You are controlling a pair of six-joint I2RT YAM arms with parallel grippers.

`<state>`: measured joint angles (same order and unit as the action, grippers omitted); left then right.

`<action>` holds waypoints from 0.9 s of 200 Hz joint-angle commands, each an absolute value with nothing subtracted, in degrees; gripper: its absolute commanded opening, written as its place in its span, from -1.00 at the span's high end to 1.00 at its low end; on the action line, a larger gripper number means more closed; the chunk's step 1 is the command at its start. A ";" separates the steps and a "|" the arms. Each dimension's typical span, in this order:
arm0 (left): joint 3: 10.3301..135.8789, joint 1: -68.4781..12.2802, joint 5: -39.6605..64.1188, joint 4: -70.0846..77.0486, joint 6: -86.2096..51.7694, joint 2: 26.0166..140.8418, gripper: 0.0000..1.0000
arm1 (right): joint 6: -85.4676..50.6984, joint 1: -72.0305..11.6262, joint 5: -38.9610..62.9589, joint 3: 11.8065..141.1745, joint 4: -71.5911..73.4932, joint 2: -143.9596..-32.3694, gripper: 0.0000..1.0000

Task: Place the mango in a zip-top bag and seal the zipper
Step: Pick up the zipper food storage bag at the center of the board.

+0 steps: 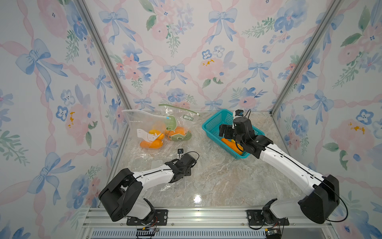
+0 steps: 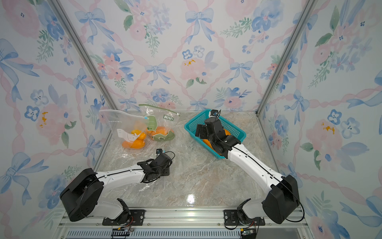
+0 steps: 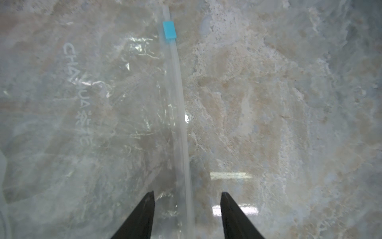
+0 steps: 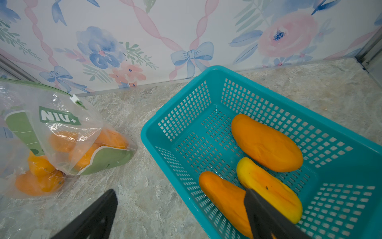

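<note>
Left fingers (image 3: 144, 219) low over the tabletop (image 1: 217, 175), bottom centre of the wrist frame, half-spread and straddling the zipper strip (image 3: 180, 124) of an empty clear bag (image 3: 82, 124); nothing pinched that I can see. Blue slider (image 3: 169, 30) sits far up the strip, upper centre; cannot tell whether the mouth is open. Right fingers (image 4: 264, 217) spread wide, holding nothing, hanging over the teal basket (image 4: 165, 115), right of centre in both top views. Three mangoes (image 4: 266, 142) lie inside it, none taken. Filled bags (image 1: 149, 134) stand at the upper left of the tabletop. Risks, as I judge them: the film lies thin and flat on the stone, so the left fingers may catch both layers and hold the mouth shut, or skid off the strip with nothing. One right finger looks to be outside the basket wall; descending so, it could straddle the wall or tip the light basket. The mangoes lie close together, and a grasp on one may shove its neighbour; smooth skin may slip.
</note>
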<state>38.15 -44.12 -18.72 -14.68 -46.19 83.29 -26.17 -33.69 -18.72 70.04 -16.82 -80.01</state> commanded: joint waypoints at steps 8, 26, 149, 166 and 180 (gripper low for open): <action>41.10 -44.30 -20.30 -15.79 -44.52 86.59 0.02 | -26.11 -33.31 -19.36 69.20 -15.47 -79.99 -0.98; 41.22 -44.30 -20.40 -15.83 -44.57 87.55 0.19 | -25.94 -33.31 -19.25 69.23 -15.47 -80.00 -0.98; 41.90 -44.21 -19.37 -16.43 -44.34 85.83 1.00 | -25.93 -33.31 -18.91 69.30 -15.46 -80.51 -0.98; 42.66 -44.21 -17.80 -16.43 -43.76 84.27 1.00 | -25.82 -33.31 -19.07 69.35 -15.80 -80.65 -0.98; 43.76 -44.21 -15.79 -16.41 -42.55 82.41 1.00 | -25.84 -33.30 -18.98 69.35 -16.70 -80.85 -0.98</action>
<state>41.10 -44.12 -18.74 -15.22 -44.75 85.95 -26.15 -33.69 -18.70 70.00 -16.29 -80.05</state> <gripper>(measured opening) 0.045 0.990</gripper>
